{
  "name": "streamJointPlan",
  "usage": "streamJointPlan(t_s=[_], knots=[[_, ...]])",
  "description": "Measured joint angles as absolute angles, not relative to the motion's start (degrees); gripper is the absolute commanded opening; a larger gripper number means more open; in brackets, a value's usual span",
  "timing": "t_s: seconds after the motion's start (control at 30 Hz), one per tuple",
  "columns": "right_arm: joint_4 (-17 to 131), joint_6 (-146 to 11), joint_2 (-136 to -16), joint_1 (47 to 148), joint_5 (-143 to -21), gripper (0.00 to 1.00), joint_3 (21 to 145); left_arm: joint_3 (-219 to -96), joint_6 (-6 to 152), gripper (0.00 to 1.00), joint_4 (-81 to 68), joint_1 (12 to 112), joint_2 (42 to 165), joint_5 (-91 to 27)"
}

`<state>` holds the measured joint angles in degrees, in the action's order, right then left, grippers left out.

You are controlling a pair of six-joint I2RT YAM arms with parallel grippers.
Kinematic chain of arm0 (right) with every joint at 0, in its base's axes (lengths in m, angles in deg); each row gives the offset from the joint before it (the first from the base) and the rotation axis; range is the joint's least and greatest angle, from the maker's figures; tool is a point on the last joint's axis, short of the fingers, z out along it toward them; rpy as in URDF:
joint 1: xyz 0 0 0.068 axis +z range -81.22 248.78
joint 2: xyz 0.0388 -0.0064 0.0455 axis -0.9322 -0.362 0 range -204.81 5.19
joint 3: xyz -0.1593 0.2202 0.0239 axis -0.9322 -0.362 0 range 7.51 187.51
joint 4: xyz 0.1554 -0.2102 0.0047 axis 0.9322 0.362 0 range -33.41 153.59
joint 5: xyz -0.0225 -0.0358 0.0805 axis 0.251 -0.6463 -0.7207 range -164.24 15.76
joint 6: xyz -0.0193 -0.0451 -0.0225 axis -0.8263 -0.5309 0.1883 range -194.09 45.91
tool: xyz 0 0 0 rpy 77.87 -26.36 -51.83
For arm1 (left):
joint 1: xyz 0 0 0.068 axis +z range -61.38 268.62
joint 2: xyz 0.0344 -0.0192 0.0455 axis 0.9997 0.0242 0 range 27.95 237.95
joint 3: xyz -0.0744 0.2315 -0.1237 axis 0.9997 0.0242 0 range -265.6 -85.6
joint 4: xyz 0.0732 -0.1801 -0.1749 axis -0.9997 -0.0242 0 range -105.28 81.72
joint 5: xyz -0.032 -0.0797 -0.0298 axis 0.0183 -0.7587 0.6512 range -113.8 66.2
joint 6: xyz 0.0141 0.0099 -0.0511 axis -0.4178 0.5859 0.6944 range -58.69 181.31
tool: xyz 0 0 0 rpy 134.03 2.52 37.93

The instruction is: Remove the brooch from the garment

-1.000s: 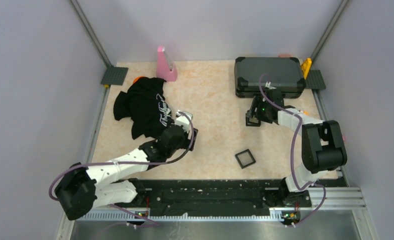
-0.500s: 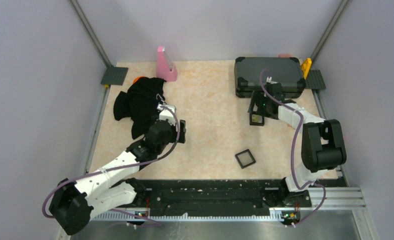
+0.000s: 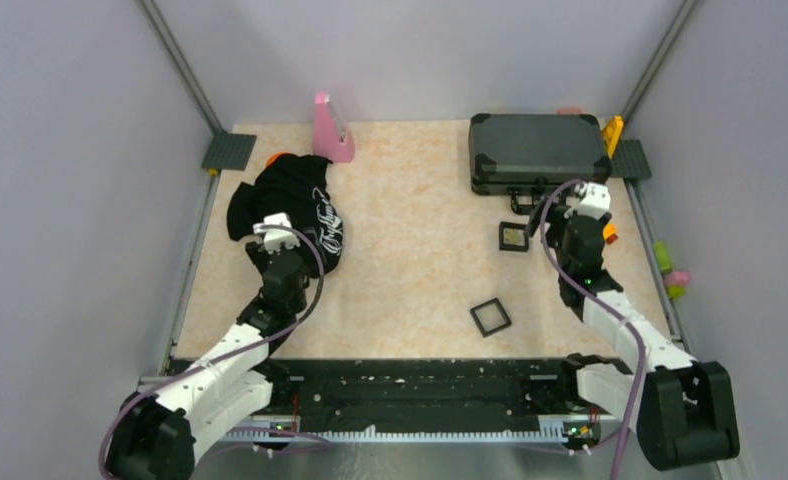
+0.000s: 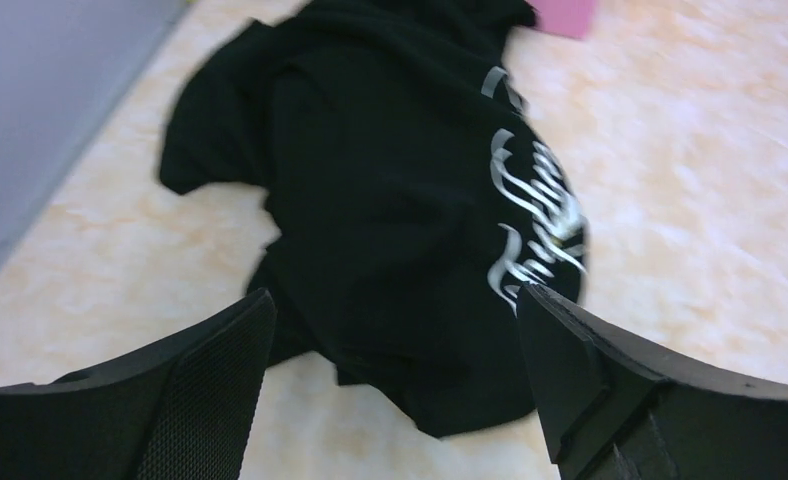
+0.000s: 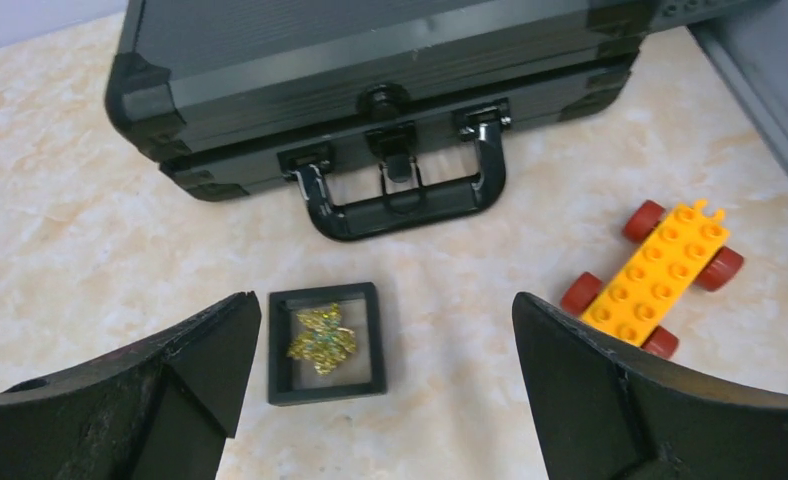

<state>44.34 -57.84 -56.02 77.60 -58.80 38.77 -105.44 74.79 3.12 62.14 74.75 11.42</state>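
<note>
Judging by how things lie, you have the removal done: the brooch [image 5: 322,337] rests inside a small black frame [image 5: 326,393] at the 6 o'clock side of the case [image 5: 370,50], well apart from the shirt [image 3: 290,210] at 10 o'clock on the table [image 3: 420,270]. Your left gripper [image 4: 392,300] and right gripper [image 5: 385,300] stand wide open, empty. The right wrist view shows the gold piece clearly; overhead it is only a small patch.

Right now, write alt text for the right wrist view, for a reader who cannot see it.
A gold brooch lies inside a black square frame on the marbled table, seen between the open fingers of the right gripper. Behind it sits a closed dark case; to the right, a yellow toy car with red wheels.
</note>
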Motion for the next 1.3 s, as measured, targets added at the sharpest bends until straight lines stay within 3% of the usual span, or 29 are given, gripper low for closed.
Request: streamJointPlan(t_s=[0.33, 0.6, 0.83, 0.9, 0.93, 0.97, 1.0, 1.17, 1.27, 1.3], knots=[[20.1, -69.4, -53.9, 77.6, -58.1, 0.96, 18.6, -96.8, 69.0, 0.89, 29.1, 76.0, 86.4, 15.8], [5.3, -75.5, -68.6, 77.1, -62.0, 0.87, 18.1, -92.7, 66.4, 0.87, 44.0, 80.0, 94.9, 9.3], [-4.6, -73.5, -77.8, 69.7, -66.1, 0.83, 17.7, -96.2, 65.6, 0.85, 45.2, 83.4, 98.1, 5.1], [-6.1, -73.3, -77.9, 69.3, -67.6, 0.83, 17.6, -96.4, 65.6, 0.82, 45.2, 84.7, 98.1, 4.2], [-6.8, -73.3, -77.9, 69.3, -68.6, 0.87, 17.6, -96.5, 65.5, 0.80, 45.2, 85.2, 98.1, 3.8], [-7.5, -73.4, -77.9, 69.4, -69.7, 0.97, 17.6, -96.5, 65.4, 0.80, 45.2, 85.5, 98.2, 3.1], [-7.9, -73.4, -77.9, 69.4, -70.3, 0.98, 17.6, -96.6, 65.1, 0.77, 45.1, 85.9, 98.4, 2.2], [-9.1, -73.6, -77.9, 69.4, -72.1, 0.99, 17.6, -99.0, 64.1, 0.75, 44.0, 87.6, 101.0, -5.0], [-9.2, -73.6, -77.9, 69.4, -73.1, 0.99, 17.6, -99.3, 63.0, 0.85, 50.9, 87.9, 107.3, -10.5], [-9.3, -73.6, -77.9, 69.4, -73.4, 0.99, 17.6, -99.1, 62.6, 0.83, 53.3, 87.9, 110.0, -11.4]])
